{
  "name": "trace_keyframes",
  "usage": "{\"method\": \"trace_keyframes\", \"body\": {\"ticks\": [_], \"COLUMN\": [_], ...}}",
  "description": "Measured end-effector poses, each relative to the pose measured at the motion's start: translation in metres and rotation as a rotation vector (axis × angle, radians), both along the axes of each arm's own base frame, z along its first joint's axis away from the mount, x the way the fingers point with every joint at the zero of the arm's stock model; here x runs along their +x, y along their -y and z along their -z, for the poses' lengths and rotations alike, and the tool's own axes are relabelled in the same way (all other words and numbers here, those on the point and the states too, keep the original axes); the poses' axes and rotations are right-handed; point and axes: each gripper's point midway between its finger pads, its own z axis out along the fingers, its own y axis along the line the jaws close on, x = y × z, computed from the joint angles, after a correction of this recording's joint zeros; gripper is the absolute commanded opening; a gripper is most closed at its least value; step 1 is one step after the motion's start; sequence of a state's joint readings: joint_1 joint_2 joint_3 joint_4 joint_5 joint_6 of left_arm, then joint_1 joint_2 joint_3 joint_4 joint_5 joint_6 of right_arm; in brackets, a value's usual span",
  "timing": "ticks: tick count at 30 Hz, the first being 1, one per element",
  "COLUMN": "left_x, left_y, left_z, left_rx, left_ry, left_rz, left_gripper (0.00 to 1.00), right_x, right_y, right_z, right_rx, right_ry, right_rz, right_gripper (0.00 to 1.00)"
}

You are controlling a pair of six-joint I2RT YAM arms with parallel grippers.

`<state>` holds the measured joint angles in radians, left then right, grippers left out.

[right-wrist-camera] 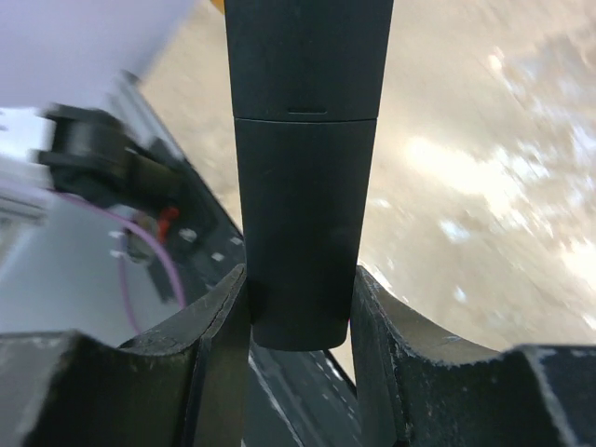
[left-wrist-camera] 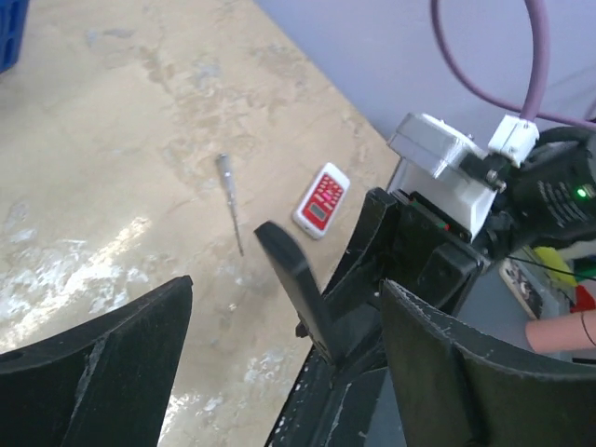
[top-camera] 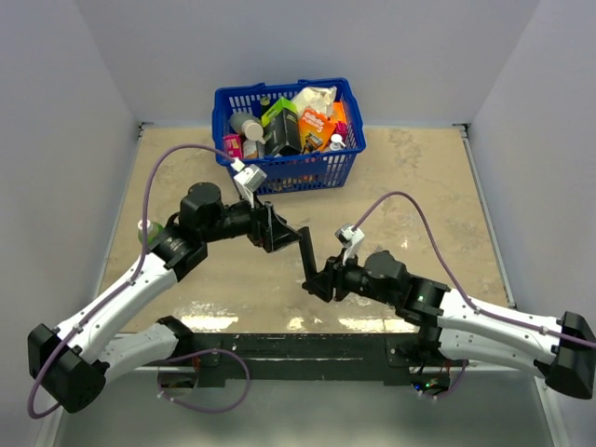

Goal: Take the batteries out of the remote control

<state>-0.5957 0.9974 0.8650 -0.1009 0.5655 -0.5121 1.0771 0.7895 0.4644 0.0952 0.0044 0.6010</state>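
Observation:
The remote control [top-camera: 305, 250] is a long black bar held up above the table between the two arms. My right gripper [top-camera: 318, 278] is shut on its lower end; in the right wrist view both fingers [right-wrist-camera: 223, 317] press against the sides of the remote control [right-wrist-camera: 303, 168], whose back cover seam shows. My left gripper [top-camera: 282, 233] stands open at the remote's upper end. In the left wrist view its fingers [left-wrist-camera: 121, 345] spread wide on either side of the remote control [left-wrist-camera: 293, 279] without touching it. The batteries are hidden.
A blue basket [top-camera: 289, 130] full of several packages stands at the back of the table. On the tabletop lie a thin screwdriver-like tool [left-wrist-camera: 230, 200] and a small red and white device [left-wrist-camera: 321, 200]. A green object [top-camera: 146, 230] sits beside the left arm.

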Motion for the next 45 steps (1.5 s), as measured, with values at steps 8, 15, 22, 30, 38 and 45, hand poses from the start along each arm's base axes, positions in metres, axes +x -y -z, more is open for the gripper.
{"method": "trace_keyframes", "body": {"ticks": [8,15,22,30,38,45], "left_x": [0.019,0.026,0.025,0.021,0.015,0.014], "left_y": [-0.009,-0.008,0.002,0.016,0.026,0.031], "left_z": [0.040,0.077,0.099,0.116,0.126,0.124], "left_rx": [0.143,0.239,0.270,0.266,0.257,0.236], "left_ry": [-0.045,-0.105,-0.159,-0.216,-0.267,-0.305], "left_rz": [-0.084,-0.076,-0.015,0.056,0.105,0.119], "left_gripper": [0.86,0.85,0.80,0.61,0.21,0.18], "right_x": [0.004,0.002,0.002,0.001,-0.003,-0.006], "right_y": [0.011,0.016,0.016,0.018,0.024,0.030], "right_z": [0.047,0.055,0.066,0.066,0.071,0.072], "right_rx": [-0.280,-0.322,-0.356,-0.360,-0.390,-0.378], "right_ry": [-0.131,-0.159,-0.177,-0.179,-0.197,-0.191], "right_rz": [0.044,0.057,0.056,0.056,0.058,0.057], "right_gripper": [0.00,0.00,0.00,0.00,0.00,0.00]}}
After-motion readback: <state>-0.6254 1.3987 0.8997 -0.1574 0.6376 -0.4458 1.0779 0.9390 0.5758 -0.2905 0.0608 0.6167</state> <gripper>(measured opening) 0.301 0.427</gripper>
